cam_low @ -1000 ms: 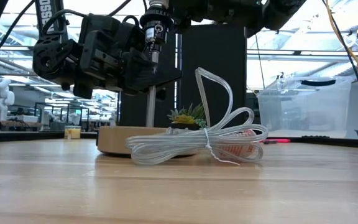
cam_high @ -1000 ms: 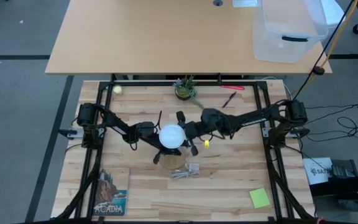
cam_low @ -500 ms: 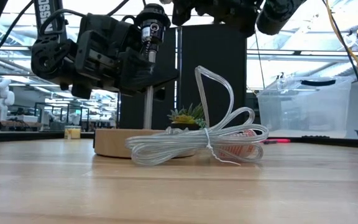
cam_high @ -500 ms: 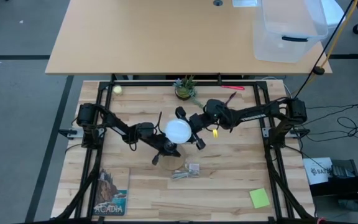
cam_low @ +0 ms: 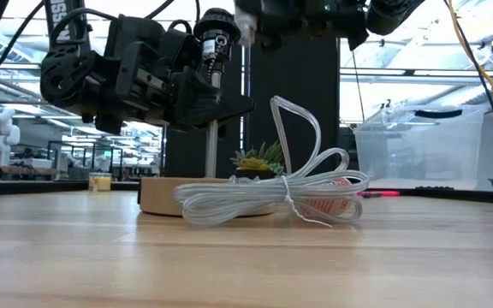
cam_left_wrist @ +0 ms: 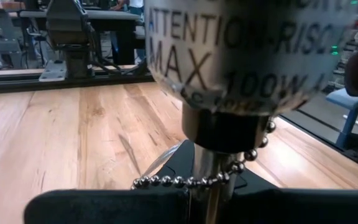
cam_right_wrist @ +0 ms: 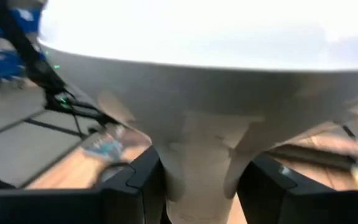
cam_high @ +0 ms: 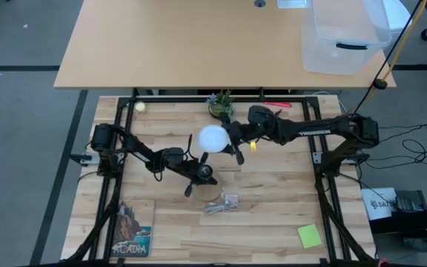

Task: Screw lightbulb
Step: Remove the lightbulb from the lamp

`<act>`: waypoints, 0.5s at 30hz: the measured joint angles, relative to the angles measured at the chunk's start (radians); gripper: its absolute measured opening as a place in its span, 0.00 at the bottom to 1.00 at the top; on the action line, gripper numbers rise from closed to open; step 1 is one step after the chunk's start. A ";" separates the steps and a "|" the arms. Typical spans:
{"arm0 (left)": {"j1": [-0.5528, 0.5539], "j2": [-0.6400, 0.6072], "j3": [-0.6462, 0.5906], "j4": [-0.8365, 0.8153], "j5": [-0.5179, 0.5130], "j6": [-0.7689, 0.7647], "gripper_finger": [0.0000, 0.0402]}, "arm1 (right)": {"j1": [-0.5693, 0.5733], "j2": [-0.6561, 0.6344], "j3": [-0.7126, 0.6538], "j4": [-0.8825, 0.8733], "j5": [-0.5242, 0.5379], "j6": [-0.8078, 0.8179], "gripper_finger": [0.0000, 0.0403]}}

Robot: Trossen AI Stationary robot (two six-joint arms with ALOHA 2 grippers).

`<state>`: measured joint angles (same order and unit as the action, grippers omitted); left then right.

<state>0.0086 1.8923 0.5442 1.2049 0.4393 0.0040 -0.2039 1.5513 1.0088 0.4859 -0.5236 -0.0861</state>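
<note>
Two lines of print showed on the silvery lamp socket [cam_left_wrist: 253, 56]: "ATTENTION-RISQ…" and "MAX 100W". A bead pull chain [cam_left_wrist: 197, 179] hung beneath it. The pale butcher-block wooden table [cam_high: 273, 200] carried a coiled clear cord [cam_low: 272, 198], a book titled "ACADIA" [cam_high: 133, 230] and a green sticky note [cam_high: 309, 236]. The right gripper [cam_high: 228, 140], arm stretched across, was clamped on the small white round-headed lightbulb [cam_high: 213, 138], held aloft beside the socket. The left gripper [cam_high: 199, 172] gripped the lamp's thin metal stem [cam_low: 211, 150].

The lightbulb [cam_right_wrist: 204, 74] fills the right wrist view, its screw base hidden between dark fingers [cam_right_wrist: 135, 186]. The socket [cam_left_wrist: 229, 56] is blurred and cropped.
</note>
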 joint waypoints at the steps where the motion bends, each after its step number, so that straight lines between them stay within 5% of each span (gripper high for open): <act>1: 0.000 0.000 -0.001 0.006 -0.004 -0.002 0.06 | -0.008 -0.008 0.000 -0.036 0.007 -0.002 0.38; 15: 0.002 0.004 -0.004 0.077 -0.017 -0.063 0.09 | -0.065 -0.010 -0.002 -0.445 0.120 0.008 0.38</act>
<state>0.0105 1.8965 0.5400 1.2816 0.4221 -0.0595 -0.2686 1.5414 1.0073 0.0413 -0.4032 -0.0779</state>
